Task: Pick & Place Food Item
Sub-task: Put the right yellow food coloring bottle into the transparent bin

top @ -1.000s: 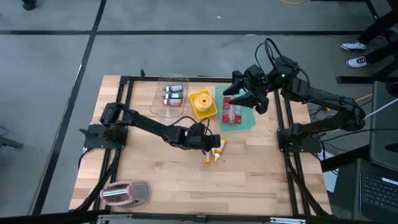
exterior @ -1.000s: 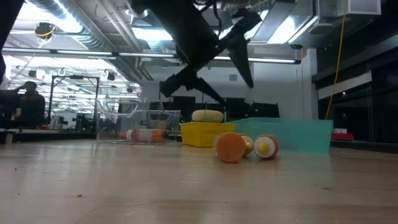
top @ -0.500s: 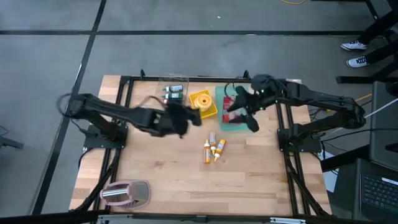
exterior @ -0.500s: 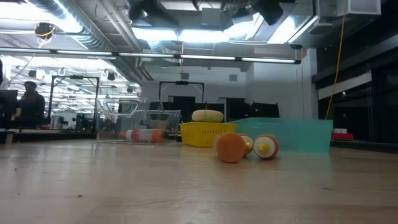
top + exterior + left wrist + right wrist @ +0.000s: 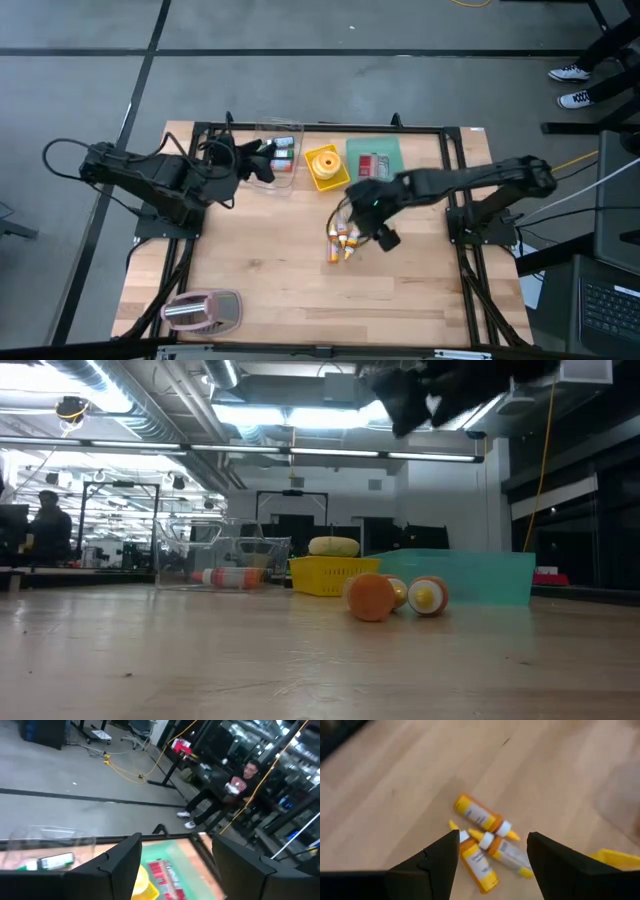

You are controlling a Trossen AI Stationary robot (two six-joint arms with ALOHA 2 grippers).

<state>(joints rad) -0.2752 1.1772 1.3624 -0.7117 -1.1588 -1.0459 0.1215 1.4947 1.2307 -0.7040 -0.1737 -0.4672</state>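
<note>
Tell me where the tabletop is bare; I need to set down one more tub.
Bare wood lies between the orange bottles and the pink container, and along the front right. It is crowded at the back: clear bin, yellow tub, teal tray. The right gripper hovers over the bottles.

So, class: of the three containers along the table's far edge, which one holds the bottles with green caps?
The clear bin, farthest toward the left arm. The yellow tub beside it and the teal tray hold no bottles.
</note>
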